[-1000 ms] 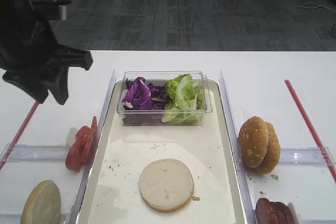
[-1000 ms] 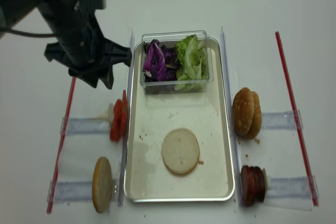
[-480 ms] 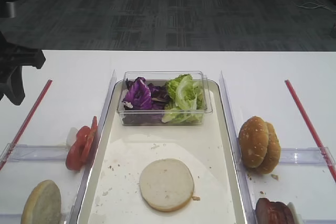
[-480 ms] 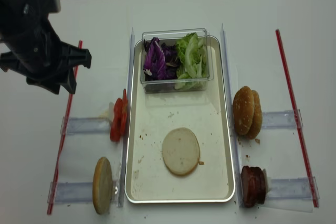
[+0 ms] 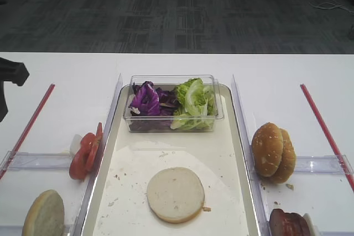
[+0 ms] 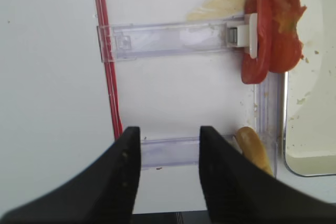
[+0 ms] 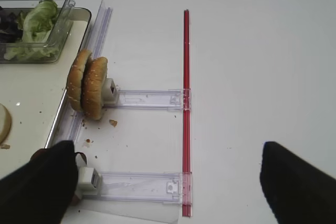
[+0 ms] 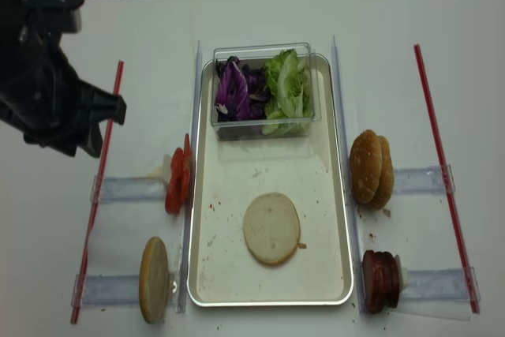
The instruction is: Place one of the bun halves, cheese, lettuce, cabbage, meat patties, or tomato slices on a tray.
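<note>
Tray (image 8: 201,274) at center holds one bun half (image 8: 271,227) cut face up near the front, plus clear box (image 8: 264,121) at far end with cabbage (image 8: 233,90) left and lettuce (image 8: 286,88) right. Left gripper (image 6: 167,145) hangs over left table side, fingers (image 6: 123,177) apart, holding nothing. Right gripper (image 7: 168,182) spread wide, empty. Tomato slices (image 8: 178,183) and second bun (image 8: 154,278) on racks left of tray; sesame buns (image 8: 371,169) and patties (image 8: 380,278) on the right. White table (image 8: 260,17), red strips (image 8: 442,163), dark carpet (image 5: 182,9) beyond.

One tray (image 8: 201,195), two plain bun halves (image 8: 271,227), two sesame buns (image 8: 371,169), two red strips (image 8: 435,120), one clear box (image 8: 263,129).
</note>
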Controlling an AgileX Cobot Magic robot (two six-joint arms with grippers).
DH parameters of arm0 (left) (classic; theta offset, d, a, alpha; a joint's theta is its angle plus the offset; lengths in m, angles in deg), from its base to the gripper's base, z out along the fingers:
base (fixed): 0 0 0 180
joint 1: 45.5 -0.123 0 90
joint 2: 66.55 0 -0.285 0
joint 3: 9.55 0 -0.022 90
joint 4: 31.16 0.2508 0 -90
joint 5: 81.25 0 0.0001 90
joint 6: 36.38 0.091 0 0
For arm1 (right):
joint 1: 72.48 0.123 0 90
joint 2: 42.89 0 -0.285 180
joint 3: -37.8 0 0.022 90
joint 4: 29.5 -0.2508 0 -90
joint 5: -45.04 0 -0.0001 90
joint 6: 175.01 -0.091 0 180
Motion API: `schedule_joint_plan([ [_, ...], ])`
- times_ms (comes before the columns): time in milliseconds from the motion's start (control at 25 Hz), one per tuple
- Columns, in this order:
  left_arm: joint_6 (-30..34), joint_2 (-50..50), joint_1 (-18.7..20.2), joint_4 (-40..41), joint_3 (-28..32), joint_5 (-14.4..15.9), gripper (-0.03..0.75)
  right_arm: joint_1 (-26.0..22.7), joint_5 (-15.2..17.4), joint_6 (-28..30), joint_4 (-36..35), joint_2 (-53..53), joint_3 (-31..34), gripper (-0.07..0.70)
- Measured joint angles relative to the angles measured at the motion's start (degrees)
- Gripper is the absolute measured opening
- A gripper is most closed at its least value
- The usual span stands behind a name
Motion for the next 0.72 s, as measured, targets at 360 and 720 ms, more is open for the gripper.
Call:
schedule_joint_plan([
  [360,0.0,-12.23,0.0,-0.22,7.33,0.11,0.379,0.0,0.1,0.0,0.0,0.0,0.0,0.692],
  [720,0.0,-29.32,0.0,-0.44,13.94,0.91,0.386,0.0,0.1,0.0,0.0,0.0,0.0,0.692],
])
